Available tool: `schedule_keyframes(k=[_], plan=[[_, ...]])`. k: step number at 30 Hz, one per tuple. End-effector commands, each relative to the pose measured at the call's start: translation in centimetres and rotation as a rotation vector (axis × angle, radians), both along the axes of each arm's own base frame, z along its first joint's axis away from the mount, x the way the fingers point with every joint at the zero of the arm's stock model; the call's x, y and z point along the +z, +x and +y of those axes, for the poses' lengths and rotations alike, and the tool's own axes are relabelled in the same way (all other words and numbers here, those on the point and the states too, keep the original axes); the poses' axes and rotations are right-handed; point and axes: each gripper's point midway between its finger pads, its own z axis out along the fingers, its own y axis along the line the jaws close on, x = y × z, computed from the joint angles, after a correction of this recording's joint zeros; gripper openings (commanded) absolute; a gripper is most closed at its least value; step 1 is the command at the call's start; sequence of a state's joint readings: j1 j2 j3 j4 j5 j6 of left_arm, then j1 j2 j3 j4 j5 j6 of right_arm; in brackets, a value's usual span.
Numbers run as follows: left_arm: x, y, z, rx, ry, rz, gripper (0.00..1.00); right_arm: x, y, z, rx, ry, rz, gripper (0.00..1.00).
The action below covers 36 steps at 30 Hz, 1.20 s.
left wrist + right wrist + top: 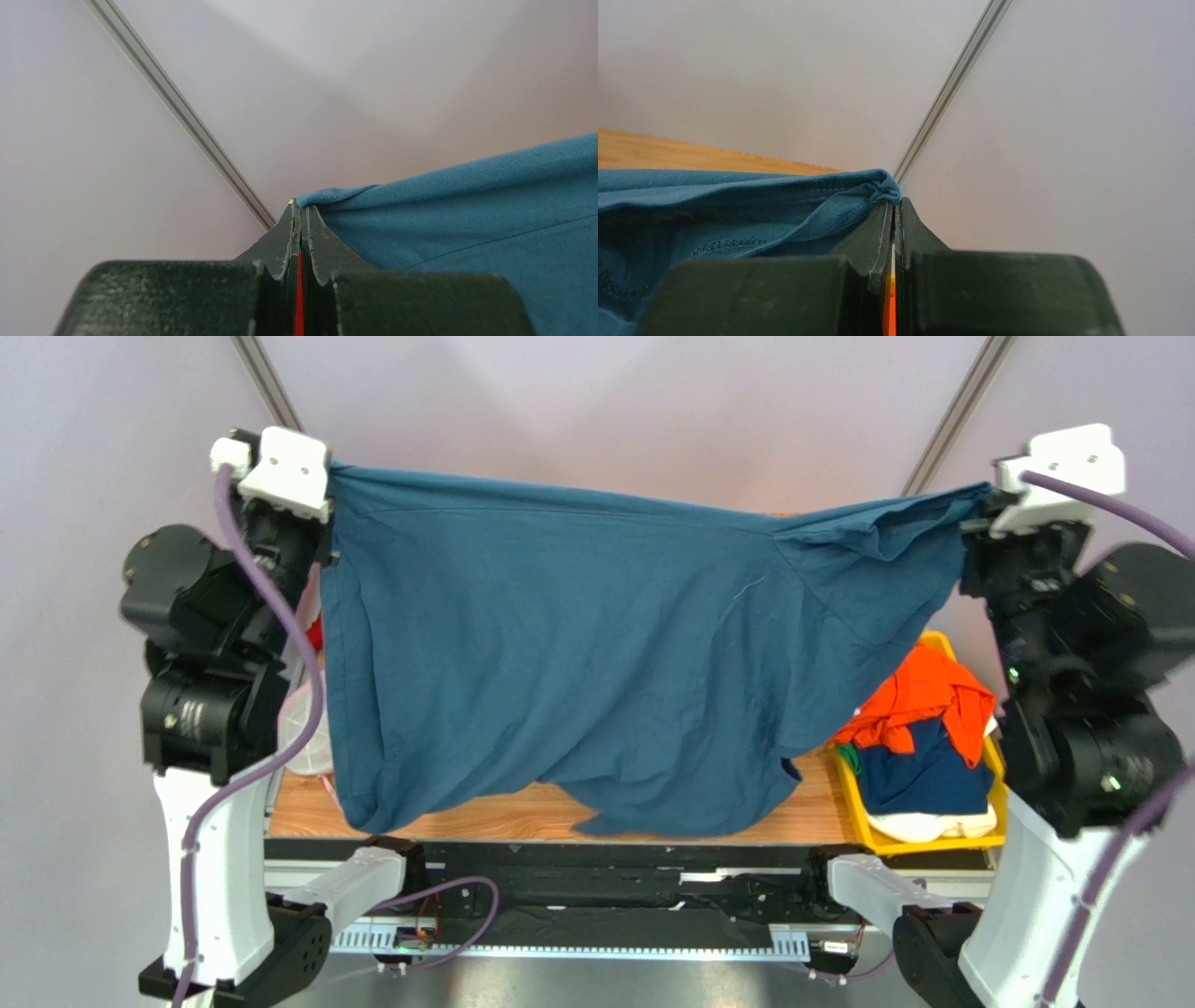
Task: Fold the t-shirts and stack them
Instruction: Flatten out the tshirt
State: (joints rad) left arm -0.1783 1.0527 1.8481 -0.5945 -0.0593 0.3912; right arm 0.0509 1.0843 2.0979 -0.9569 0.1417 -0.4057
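A large teal-blue t-shirt (589,644) hangs stretched in the air between my two raised grippers, its lower edge drooping over the wooden table (463,812). My left gripper (326,487) is shut on its left top corner, seen in the left wrist view (303,207) with the shirt (491,217) running off right. My right gripper (978,507) is shut on the right top corner, seen in the right wrist view (895,203) with the bunched shirt (738,210) running off left. Orange (926,693), navy (926,770) and cream (912,826) shirts lie piled at the right.
The piled shirts sit in a yellow bin (846,781) at the table's right end. Something white and pink with a bit of red (306,714) shows behind the left arm, mostly hidden by the hanging shirt. A grey backdrop with metal poles (961,406) stands behind.
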Motion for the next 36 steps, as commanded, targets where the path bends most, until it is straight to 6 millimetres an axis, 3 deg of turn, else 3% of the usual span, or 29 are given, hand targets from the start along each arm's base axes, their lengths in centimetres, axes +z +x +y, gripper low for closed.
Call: schedule_keyframes(k=[1, 2, 3, 4, 5, 6, 7, 9, 10, 14, 15, 16, 18, 19, 21, 22, 25, 30, 36], plan=[[-6.4, 7.0, -0.3, 0.04, 0.039, 0.145, 0.0, -4.6, 6.3, -1.2, -0.072, -0.041, 0.113, 0.0], [-7.3, 8.3, -0.5, 0.036, 0.047, 0.151, 0.0, -7.2, 8.1, -1.1, -0.07, -0.047, 0.171, 0.0], [-8.8, 9.6, -0.8, 0.031, 0.057, 0.18, 0.0, -8.4, 9.9, -0.9, -0.065, -0.051, 0.187, 0.0], [-12.6, 12.1, -1.4, 0.018, 0.078, 0.266, 0.0, -9.6, 11.2, -0.9, -0.064, -0.053, 0.215, 0.0], [-14.1, 13.5, -1.7, 0.013, 0.086, 0.29, 0.0, -10.8, 12.4, -0.9, -0.065, -0.055, 0.239, 0.0], [-15.9, 14.7, -2.0, 0.008, 0.097, 0.329, 0.0, -13.5, 14.7, -0.8, -0.062, -0.059, 0.3, 0.0], [-19.4, 16.9, -2.5, -0.003, 0.114, 0.408, 0.0, -14.7, 15.8, -0.7, -0.06, -0.058, 0.329, 0.0], [-22.4, 18.9, -2.9, -0.008, 0.124, 0.472, 0.0, -18.3, 18.7, -0.4, -0.052, -0.052, 0.406, 0.0], [-25.2, 20.4, -3.3, -0.021, 0.135, 0.532, 0.0, -19.3, 19.4, -0.3, -0.047, -0.05, 0.426, 0.0], [-31.1, 23.2, -4.6, -0.078, 0.185, 0.655, 0.0, -24.4, 22.5, 0.0, -0.039, -0.051, 0.517, 0.0], [-31.2, 23.9, -4.8, -0.083, 0.191, 0.663, 0.0, -25.0, 23.0, 0.2, -0.029, -0.053, 0.525, 0.0], [-33.9, 24.8, -5.0, -0.093, 0.202, 0.723, 0.0, -25.8, 23.4, 0.3, -0.024, -0.053, 0.54, 0.0], [-35.3, 25.9, -5.2, -0.095, 0.219, 0.762, 0.0, -27.8, 24.3, 0.6, -0.013, -0.054, 0.583, 0.0], [-37.8, 26.3, -5.3, -0.095, 0.23, 0.818, 0.0, -28.4, 24.5, 0.8, -0.008, -0.056, 0.597, 0.0], [-38.6, 27.1, -5.7, -0.1, 0.239, 0.829, 0.0, -29.9, 25.0, 1.3, 0.006, -0.063, 0.627, 0.0], [-40.1, 27.4, -5.7, -0.094, 0.25, 0.856, 0.01, -30.5, 25.0, 1.4, 0.009, -0.069, 0.64, 0.0], [-41.2, 28.2, -6.0, -0.078, 0.284, 0.862, 0.08, -31.8, 25.3, 2.0, 0.021, -0.082, 0.666, 0.0], [-40.9, 29.5, -6.5, -0.068, 0.281, 0.84, 0.22, -32.6, 25.5, 2.3, 0.028, -0.088, 0.684, 0.0], [-40.2, 31.4, -6.7, -0.033, 0.251, 0.81, 0.52, -32.8, 25.2, 2.2, 0.024, -0.095, 0.689, 0.0]])
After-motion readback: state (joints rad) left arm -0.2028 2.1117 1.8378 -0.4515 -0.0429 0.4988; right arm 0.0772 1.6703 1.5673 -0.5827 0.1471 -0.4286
